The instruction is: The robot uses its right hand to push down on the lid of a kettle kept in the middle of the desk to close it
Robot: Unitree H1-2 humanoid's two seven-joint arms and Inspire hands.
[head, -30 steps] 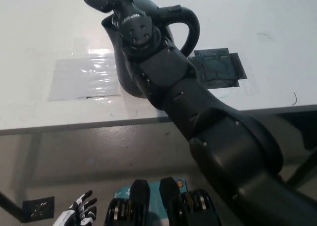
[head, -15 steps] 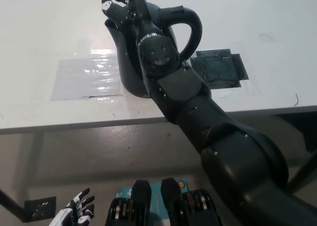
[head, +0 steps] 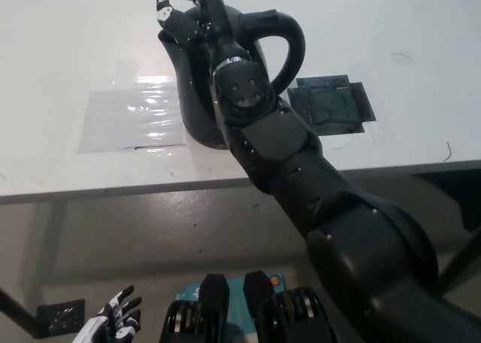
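Nearest to us, our white left hand (head: 113, 320) rests low, below the desk's near edge, holding nothing, fingers spread. Our black right arm (head: 301, 177) rises across that near edge of the desk (head: 60, 42). Farther in, around the desk's middle, stands the dark kettle (head: 199, 95), handle toward the right edge. Our right hand (head: 188, 16) sits over its top, fingers apart, grasping nothing.

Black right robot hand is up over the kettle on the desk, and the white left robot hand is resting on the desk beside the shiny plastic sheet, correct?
Not quite. The head view shows the white left robot hand hanging low at the lower left, below the desk edge, not resting on it. The rest holds: the black right robot hand is over the kettle, with the plastic sheet alongside.
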